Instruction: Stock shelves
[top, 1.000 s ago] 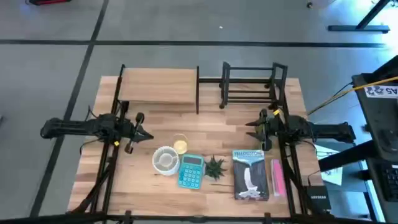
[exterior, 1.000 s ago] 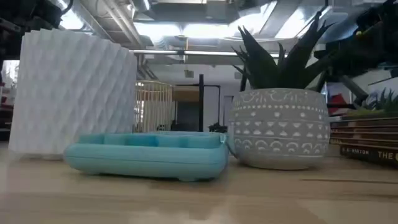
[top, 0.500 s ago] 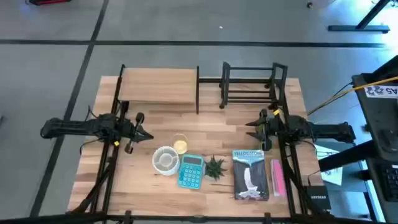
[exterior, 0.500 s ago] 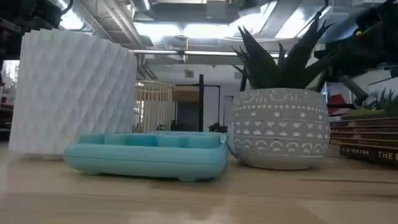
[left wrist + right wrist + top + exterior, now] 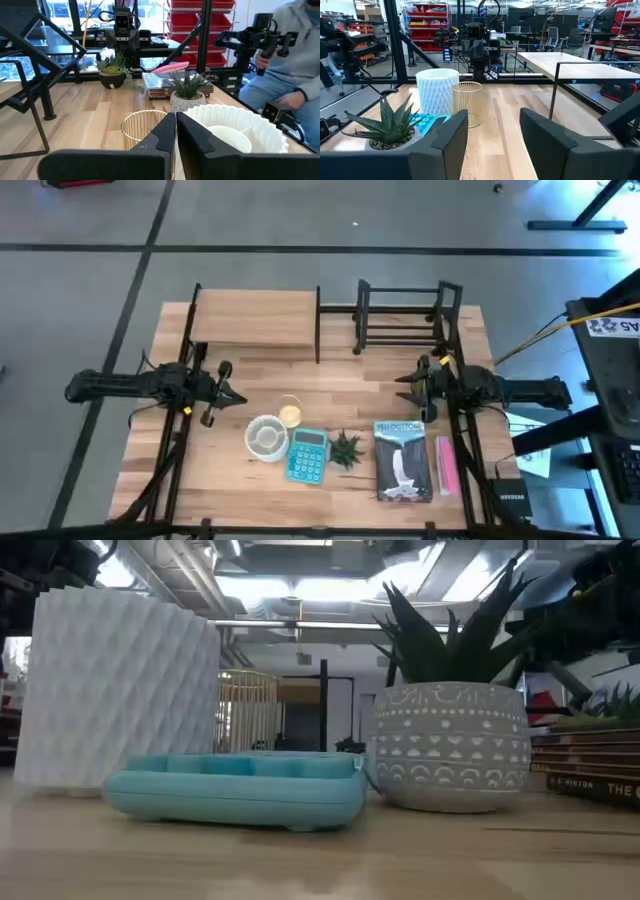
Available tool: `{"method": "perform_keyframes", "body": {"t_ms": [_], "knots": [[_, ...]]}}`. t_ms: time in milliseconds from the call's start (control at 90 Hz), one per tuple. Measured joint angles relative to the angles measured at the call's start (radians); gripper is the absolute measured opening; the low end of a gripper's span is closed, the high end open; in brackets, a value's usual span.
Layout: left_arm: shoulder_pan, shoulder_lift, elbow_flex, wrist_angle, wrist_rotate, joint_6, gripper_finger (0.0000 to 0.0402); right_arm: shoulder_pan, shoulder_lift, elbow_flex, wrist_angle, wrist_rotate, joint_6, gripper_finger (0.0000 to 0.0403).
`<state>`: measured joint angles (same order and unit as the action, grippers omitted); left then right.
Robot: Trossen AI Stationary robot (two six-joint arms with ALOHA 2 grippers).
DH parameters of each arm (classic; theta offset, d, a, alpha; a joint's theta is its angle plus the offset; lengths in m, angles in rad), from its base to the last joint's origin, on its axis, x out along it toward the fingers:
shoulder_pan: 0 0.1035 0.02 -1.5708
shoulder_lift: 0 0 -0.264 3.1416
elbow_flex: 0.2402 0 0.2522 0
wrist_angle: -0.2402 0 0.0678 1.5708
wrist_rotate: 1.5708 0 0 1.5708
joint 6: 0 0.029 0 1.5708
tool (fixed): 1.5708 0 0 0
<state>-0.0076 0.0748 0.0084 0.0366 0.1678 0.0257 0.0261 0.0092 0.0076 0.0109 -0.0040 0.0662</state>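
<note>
Dark left gripper (image 5: 228, 393) is closed on nothing; right gripper (image 5: 404, 390) stands open, empty. Both shelves, wooden (image 5: 255, 318) and black rack (image 5: 402, 316), sit at the table's (image 5: 340, 390) far edge. From the low view the white ribbed pot and the plant (image 5: 450, 740) hide them.

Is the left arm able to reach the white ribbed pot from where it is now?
Probably yes: the left tool, closed, sits just beside the white ribbed pot, with only bare tabletop between them; the gold wire cup stands to one side.

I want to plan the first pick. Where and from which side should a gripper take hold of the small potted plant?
Probably the round pot, gripped low across its sides and approached from the side: the spiky leaves spread above it, so a descent from above would hit them. The right gripper, open, is nearer.
</note>
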Motion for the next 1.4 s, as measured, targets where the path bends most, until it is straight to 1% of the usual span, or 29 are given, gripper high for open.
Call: {"method": "perform_keyframes", "body": {"t_ms": [89,133,167,233,356,411,444,500,611,678,789,878,933,1044,1133,1278,1400], "knots": [[0.0,0.0,0.0,0.0,0.0,0.0,0.0,0.0,0.001,0.0,0.057,-0.033,0.161,0.0166],[0.0,0.0,0.0,0.0,0.0,0.0,0.0,0.0,0.003,0.0,0.101,-0.053,0.197,0.0166],[0.0,0.0,0.0,0.0,0.0,0.0,0.0,0.0,0.007,0.0,0.131,-0.088,0.215,0.0166],[0.0,0.0,0.0,0.0,0.0,0.0,0.0,0.0,0.011,0.0,0.208,-0.205,0.232,0.0166],[0.0,0.0,0.0,0.0,0.0,0.0,0.0,0.001,0.034,0.0,0.446,-0.496,0.215,0.0166],[0.0,0.0,0.0,0.0,0.0,0.0,0.0,0.002,0.053,0.0,0.554,-0.576,0.194,0.0166],[0.0,0.0,0.0,0.0,0.0,0.0,0.0,0.004,0.067,0.0,0.616,-0.589,0.189,0.0166],[0.0,0.0,0.0,0.0,0.0,0.0,0.0,0.019,0.098,0.01,0.656,-0.563,0.176,0.0166],[0.0,0.0,0.0,0.0,0.0,0.0,0.0,0.073,0.196,0.062,0.606,-0.445,0.089,0.0166],[0.0,0.0,0.0,0.0,0.0,0.0,0.0,0.11,0.288,0.097,0.588,-0.38,-0.003,0.0166],[0.0,0.0,0.0,0.0,0.0,0.0,0.0,0.156,0.464,0.171,0.583,-0.311,-0.132,0.0166],[0.0,0.0,0.0,0.0,0.0,0.0,0.0,0.166,0.601,0.245,0.578,-0.264,-0.179,0.0166],[0.0,0.0,0.0,0.0,0.0,0.0,0.0,0.163,0.685,0.303,0.544,-0.225,-0.195,0.0166],[0.0,0.0,0.0,0.0,0.0,0.0,0.0,0.163,0.834,0.462,0.383,-0.135,-0.234,0.0166],[0.0,0.0,0.0,0.0,0.0,0.0,0.0,0.163,0.952,0.621,0.193,-0.092,-0.311,0.0166],[0.0,0.0,0.0,0.0,0.0,0.0,0.0,0.152,1.166,0.899,-0.099,-0.074,-0.39,0.0169],[0.0,0.0,0.0,0.0,0.0,0.0,0.0,0.121,1.371,1.127,-0.317,-0.084,-0.452,0.0192]]}}
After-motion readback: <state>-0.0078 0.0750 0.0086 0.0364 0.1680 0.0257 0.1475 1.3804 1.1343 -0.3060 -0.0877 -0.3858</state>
